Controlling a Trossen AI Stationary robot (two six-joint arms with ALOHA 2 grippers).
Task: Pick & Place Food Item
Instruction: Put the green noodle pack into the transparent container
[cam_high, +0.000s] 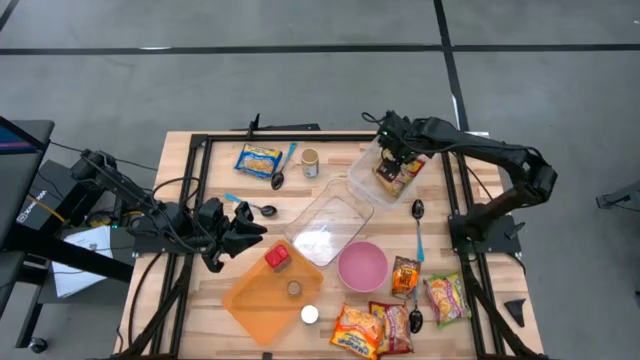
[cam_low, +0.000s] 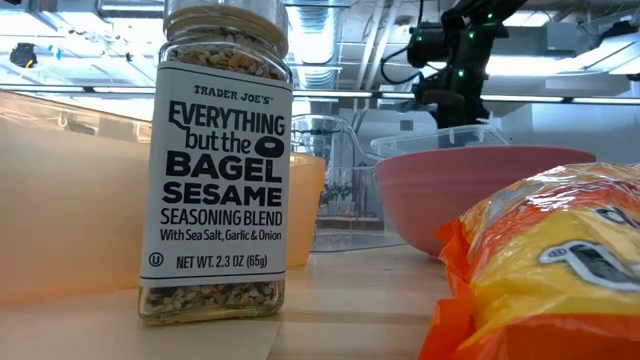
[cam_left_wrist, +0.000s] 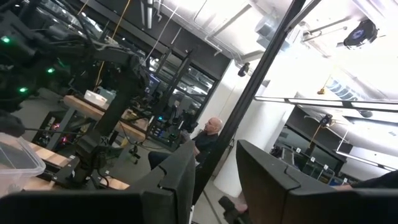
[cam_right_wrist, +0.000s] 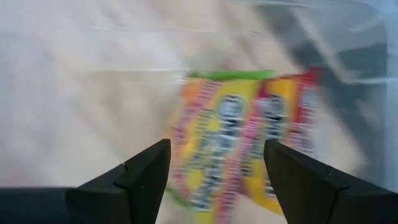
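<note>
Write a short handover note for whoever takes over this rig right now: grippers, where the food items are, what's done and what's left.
Right gripper: open, above the snack packet lying in the clear container at the table's far right.
Left gripper: empty, waiting beside the orange tray.
Done: one packet in the container.
Left: other packets lie near the pink bowl.

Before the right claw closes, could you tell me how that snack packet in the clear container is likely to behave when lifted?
The snack packet looks like thin printed film, so it will probably crumple and flop. It seems light for its size. Its glossy surface may slip between the open right claw.
</note>
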